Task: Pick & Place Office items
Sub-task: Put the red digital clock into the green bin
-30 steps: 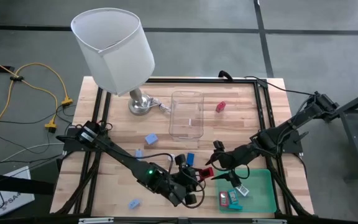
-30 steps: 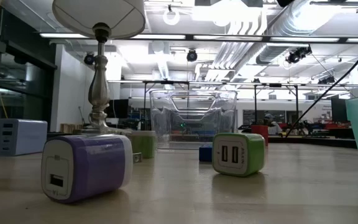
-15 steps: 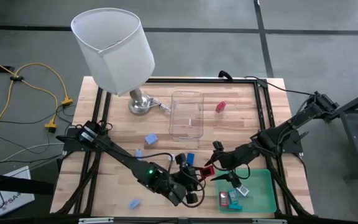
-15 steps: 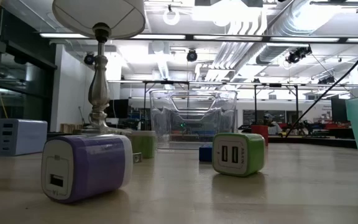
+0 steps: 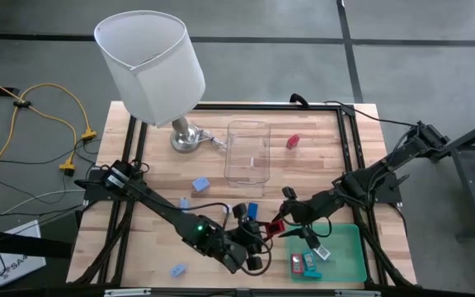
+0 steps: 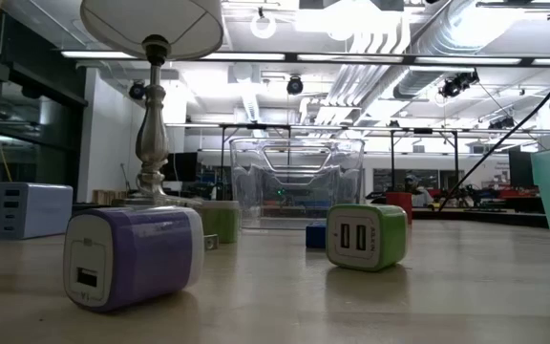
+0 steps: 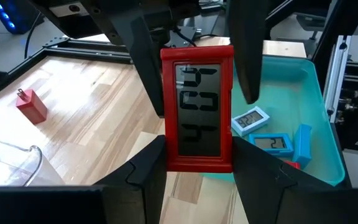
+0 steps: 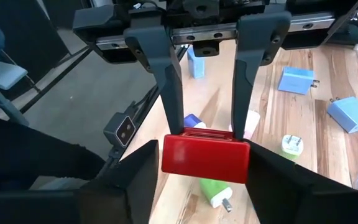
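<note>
Red clock pinched between two claws at the desk's near edge.

The left claw (image 5: 258,233) pinches a small red clock (image 7: 197,109) upright above the desk (image 5: 320,140), beside the green tray (image 5: 349,256). The right claw (image 5: 280,224) has its fingers (image 7: 248,50) at the clock's sides, touching or just beside. Farther back stand a clear box (image 5: 248,151) and lamp (image 5: 151,62).

My arms are dark, jointed tubes trailing black cables; a green light glows on my left arm (image 5: 197,228); my fingers (image 8: 166,81) are matte grey-black wedges.
</note>
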Action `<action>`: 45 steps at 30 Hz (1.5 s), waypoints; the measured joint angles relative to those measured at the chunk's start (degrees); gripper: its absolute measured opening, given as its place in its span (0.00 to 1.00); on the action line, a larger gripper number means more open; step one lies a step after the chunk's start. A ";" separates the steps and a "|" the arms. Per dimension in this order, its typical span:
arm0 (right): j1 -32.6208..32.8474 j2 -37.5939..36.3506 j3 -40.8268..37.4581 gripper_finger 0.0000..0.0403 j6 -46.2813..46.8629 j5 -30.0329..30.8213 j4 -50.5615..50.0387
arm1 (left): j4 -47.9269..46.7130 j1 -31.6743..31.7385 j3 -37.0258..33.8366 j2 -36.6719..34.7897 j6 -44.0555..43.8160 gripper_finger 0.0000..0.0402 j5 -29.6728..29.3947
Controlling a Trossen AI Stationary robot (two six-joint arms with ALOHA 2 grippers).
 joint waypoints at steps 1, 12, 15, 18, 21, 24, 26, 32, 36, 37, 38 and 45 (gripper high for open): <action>-0.02 0.00 0.00 0.50 0.00 0.00 0.03 | 0.00 0.00 0.00 0.00 0.00 0.38 0.00; -0.02 0.00 0.00 0.39 0.15 0.26 0.97 | 0.05 0.00 0.00 -0.11 0.02 0.38 0.83; -0.02 0.00 0.00 0.39 0.17 0.22 1.00 | 0.04 0.00 0.00 -0.11 0.18 0.40 0.98; -0.02 0.00 0.00 0.39 0.20 -0.05 1.27 | 0.07 0.00 0.00 -0.11 0.73 0.43 1.19; -0.02 0.00 0.00 0.38 0.68 -0.06 1.34 | 0.10 0.07 0.00 -0.11 0.91 0.45 1.70; -0.02 0.00 0.00 0.38 0.77 -0.06 1.36 | 0.02 0.13 0.00 -0.11 0.87 0.45 1.69; -0.02 0.00 0.00 0.39 0.79 -0.04 1.36 | 0.02 0.20 0.00 -0.11 0.85 0.45 1.70; -0.02 0.00 0.00 0.38 0.81 -0.08 1.45 | -0.07 1.09 0.00 -0.11 0.06 0.45 4.49; -0.02 0.00 0.00 0.38 0.81 -0.06 1.40 | -0.07 1.35 0.00 -0.11 0.16 0.45 4.87; -0.02 0.00 0.00 0.38 0.79 -0.04 1.38 | -0.06 1.36 0.00 -0.11 0.34 0.45 4.88; -0.02 0.00 0.00 0.38 0.81 -0.04 1.38 | -0.04 1.36 0.00 -0.11 0.43 0.45 4.87; -0.04 0.00 0.00 0.38 0.81 -0.70 1.34 | 0.00 1.36 0.00 -0.11 0.46 0.45 4.87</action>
